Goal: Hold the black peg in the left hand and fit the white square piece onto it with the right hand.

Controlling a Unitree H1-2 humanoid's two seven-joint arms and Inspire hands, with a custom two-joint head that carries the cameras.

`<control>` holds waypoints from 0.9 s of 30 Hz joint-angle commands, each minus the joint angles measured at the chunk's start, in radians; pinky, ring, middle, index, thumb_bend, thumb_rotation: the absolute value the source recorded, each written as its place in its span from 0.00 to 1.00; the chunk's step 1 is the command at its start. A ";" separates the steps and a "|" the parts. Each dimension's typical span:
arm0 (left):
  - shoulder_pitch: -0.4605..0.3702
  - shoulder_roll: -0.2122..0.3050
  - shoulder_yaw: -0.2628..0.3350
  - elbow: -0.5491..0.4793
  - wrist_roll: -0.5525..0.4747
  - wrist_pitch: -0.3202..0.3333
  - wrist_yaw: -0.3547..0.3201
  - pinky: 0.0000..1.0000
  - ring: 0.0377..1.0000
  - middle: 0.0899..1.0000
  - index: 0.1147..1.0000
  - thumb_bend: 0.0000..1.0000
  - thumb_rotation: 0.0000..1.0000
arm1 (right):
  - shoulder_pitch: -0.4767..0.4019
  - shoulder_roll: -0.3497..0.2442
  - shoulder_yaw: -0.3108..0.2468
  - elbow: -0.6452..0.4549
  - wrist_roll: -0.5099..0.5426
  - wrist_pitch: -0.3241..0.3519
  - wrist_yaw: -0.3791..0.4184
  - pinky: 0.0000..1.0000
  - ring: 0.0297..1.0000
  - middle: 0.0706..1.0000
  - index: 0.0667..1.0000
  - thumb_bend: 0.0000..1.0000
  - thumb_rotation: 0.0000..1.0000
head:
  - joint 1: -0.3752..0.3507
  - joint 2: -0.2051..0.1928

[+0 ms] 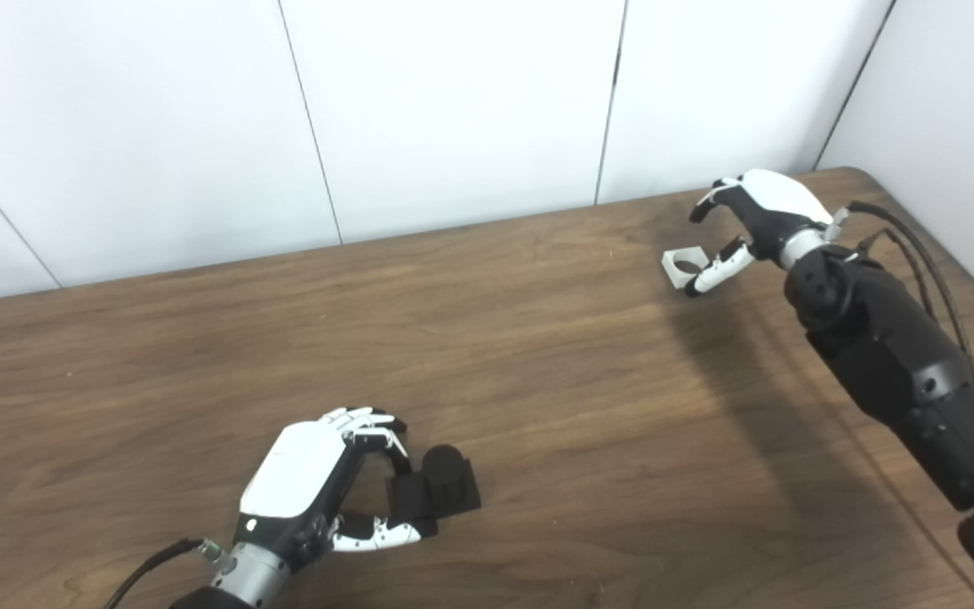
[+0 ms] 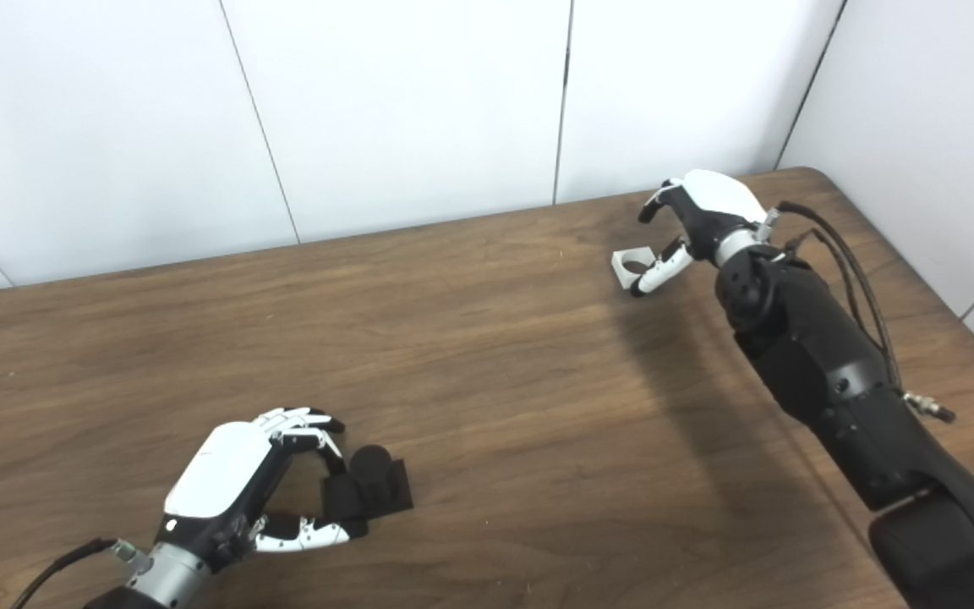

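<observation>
The black peg (image 1: 445, 484), a short round post on a square base, rests on the table at the front left. My left hand (image 1: 309, 482) is curled around its left side, with fingers on the base's far edge and thumb against its near edge. It also shows in the right eye view (image 2: 373, 486). The white square piece (image 1: 681, 264), with a round hole, lies flat at the far right. My right hand (image 1: 749, 228) hovers at it, open, with fingers arched above it and thumb beside its right edge.
The brown wooden table (image 1: 538, 381) ends at a white panelled wall (image 1: 453, 110) behind. Its right edge and rounded far corner (image 1: 867, 182) lie close to my right arm (image 1: 901, 372). Cables run along that forearm.
</observation>
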 commanded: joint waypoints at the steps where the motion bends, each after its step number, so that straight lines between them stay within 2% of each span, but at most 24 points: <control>1: 0.037 0.024 -0.019 0.022 0.004 0.000 -0.071 0.87 0.82 0.75 0.42 0.52 0.05 | -0.055 -0.044 0.003 -0.004 -0.024 -0.022 0.008 1.00 0.99 0.92 0.68 0.91 0.18 | 0.000 0.000; 27: 0.044 0.020 -0.014 0.018 0.000 -0.007 -0.072 0.87 0.82 0.75 0.42 0.52 0.05 | -0.071 -0.017 0.038 0.061 -0.061 -0.062 0.016 1.00 0.98 0.91 0.65 0.86 0.19 | -0.004 0.001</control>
